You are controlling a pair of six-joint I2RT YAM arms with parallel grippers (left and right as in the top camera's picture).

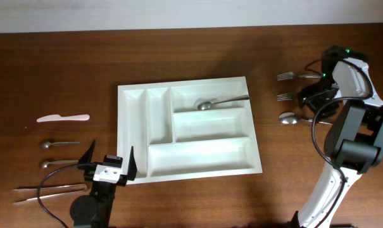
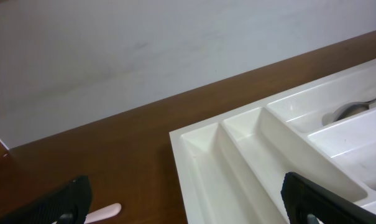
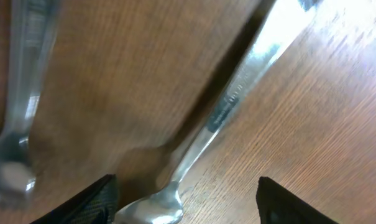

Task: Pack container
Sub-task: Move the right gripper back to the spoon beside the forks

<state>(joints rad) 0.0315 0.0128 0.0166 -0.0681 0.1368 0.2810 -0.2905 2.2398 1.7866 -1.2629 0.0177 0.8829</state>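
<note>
- Two arms show in the overhead view. The large white rectangular plastic cutlery tray [image 1: 197,158] lies at frame centre, with one silver metal spoon [image 1: 223,101] in its top wide compartment.
- The left gripper [image 1: 109,163], jaws spread and empty, sits just beside the tray's lower-left corner. The right gripper [image 1: 309,98] is at frame right, over silver metal forks [image 1: 286,76] and a second silver spoon [image 1: 288,118] on the brown wooden table [image 1: 52,69].
- Left wrist view: fingers [image 2: 63,202] stand wide apart, with the tray corner ahead.
- Right wrist view: the right gripper [image 3: 188,199] is spread, pinching nothing. A silver utensil handle [image 3: 237,93] lies on the table between its fingers, and a blurred one lies at frame left.
- Risk: an off-centre closure could skid the handle across the smooth wood or knock the neighbouring utensil. The left gripper's closeness could nudge the tray.
</note>
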